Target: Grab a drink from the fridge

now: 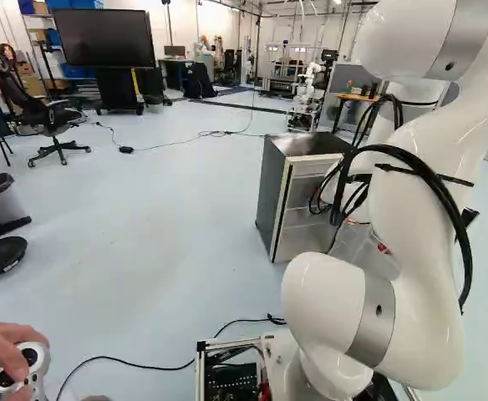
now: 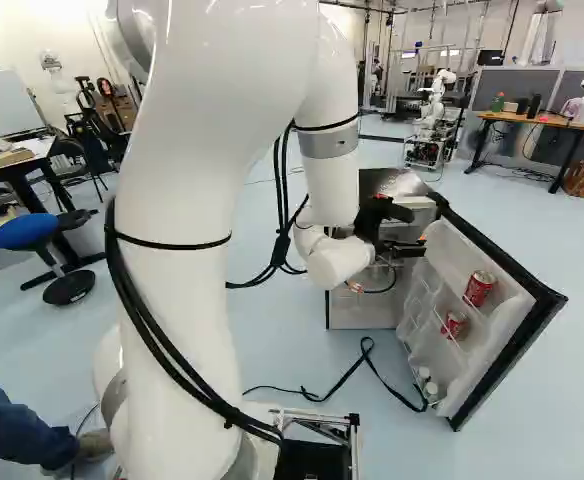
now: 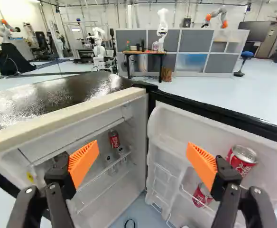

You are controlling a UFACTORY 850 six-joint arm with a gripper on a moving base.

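Wrist view: my gripper (image 3: 142, 146) has its fingers spread wide, nothing between the orange pads (image 3: 85, 160). Fridge (image 3: 48, 102) is open ahead: cabinet to the left, door (image 3: 181, 126) swung out to the right. Drinks: upper door can (image 3: 241, 159) behind the right finger, lower door can (image 3: 202, 195) on the shelf below it behind a wire rail (image 3: 188, 192), and cabinet can (image 3: 114, 139) farther in, on the left. I'd go for the upper door can. If full, it should be compact but fairly heavy; thin metal, stiff until over-squeezed, slick if there's condensation. Grab mid-body, pads on opposite sides, below the lid, then lift clear before backing out. Right base view: upper and lower door cans stand near upright, long axes roughly vertical. Upper can's lid points up, label towards my gripper. Both are to the right of my gripper, which is at the fridge opening. Left base view: my arm (image 1: 419, 251) blocks most of the door; fridge body is to its left. Can't tell finger state from here, gripper's hidden.
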